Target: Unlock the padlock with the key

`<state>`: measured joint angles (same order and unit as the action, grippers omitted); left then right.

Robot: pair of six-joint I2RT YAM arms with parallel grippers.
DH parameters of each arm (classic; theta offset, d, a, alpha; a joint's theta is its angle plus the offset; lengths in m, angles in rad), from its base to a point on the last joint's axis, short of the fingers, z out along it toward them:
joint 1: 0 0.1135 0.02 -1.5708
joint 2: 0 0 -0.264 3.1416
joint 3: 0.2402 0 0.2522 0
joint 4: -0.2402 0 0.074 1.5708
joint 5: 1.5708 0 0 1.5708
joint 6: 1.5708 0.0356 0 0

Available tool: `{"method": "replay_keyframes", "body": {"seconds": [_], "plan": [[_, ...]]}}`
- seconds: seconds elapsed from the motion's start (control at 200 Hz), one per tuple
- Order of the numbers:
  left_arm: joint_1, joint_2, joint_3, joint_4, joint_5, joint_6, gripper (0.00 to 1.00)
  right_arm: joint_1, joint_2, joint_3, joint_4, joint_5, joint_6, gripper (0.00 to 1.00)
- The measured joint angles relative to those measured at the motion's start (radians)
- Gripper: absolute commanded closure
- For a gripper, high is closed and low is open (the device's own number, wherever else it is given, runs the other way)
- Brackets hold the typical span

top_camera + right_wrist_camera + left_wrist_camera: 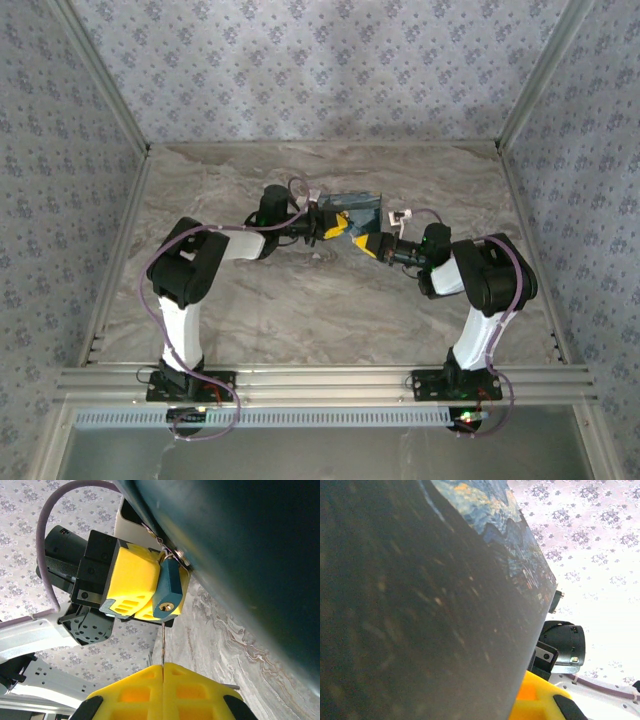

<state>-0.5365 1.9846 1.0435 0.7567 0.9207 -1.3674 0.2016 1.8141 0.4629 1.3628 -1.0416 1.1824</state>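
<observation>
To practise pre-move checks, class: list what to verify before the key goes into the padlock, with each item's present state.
1. Right gripper shut on key: ok.
2. Padlock turns its keyhole toward the key: ok.
3. Key lined up with keyhole: cannot tell, seen edge-on.
4. Key inserted: not ok, tip outside.
5. Left gripper steadying padlock: ok.

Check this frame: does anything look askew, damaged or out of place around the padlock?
Nothing stands out. The blue padlock hangs from the hasp of the dark box and is clamped by the left gripper. Its brass keyhole faces the right gripper, whose thin key points at it. No damage or spills are visible.
</observation>
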Motion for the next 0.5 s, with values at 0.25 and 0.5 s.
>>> {"method": "replay_keyframes", "body": {"seconds": [0.25, 0.5], "plan": [[0.000, 0.000, -0.007, 0.016, 0.000, -0.014, 1.00, 0.000, 0.000, 0.010, 0.001, 0.000, 0.007, 1.00], [0.000, 0.001, -0.018, 0.044, 0.000, -0.027, 1.00, 0.000, 0.002, 0.023, 0.003, 0.001, 0.009, 1.00]]}}
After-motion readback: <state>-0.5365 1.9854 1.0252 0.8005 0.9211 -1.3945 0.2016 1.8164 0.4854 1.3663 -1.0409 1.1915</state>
